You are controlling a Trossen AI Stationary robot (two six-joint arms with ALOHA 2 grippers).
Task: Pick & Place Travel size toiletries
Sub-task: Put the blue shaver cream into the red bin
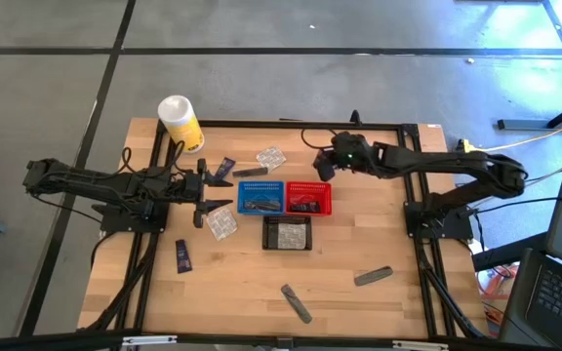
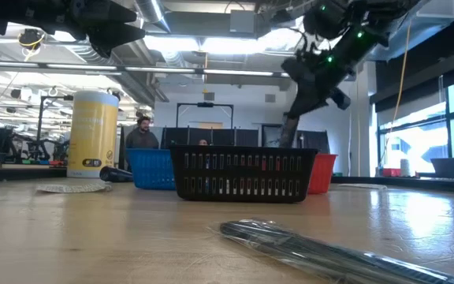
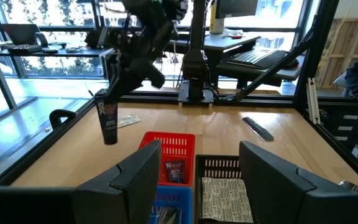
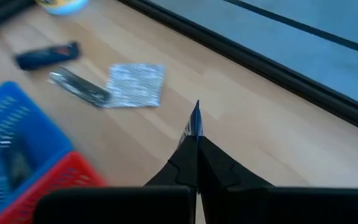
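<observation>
Right gripper [image 3: 114, 93]: I have its jaws pinched on a dark navy tube [image 3: 108, 121], hanging above the red basket [image 1: 308, 198], presumably for dropping in.
Left gripper [image 1: 213, 192]: spread, empty, waiting beside the blue basket [image 1: 260, 197].
Red basket: one navy sachet.
Black basket [image 1: 288, 233]: white printed packet.
</observation>
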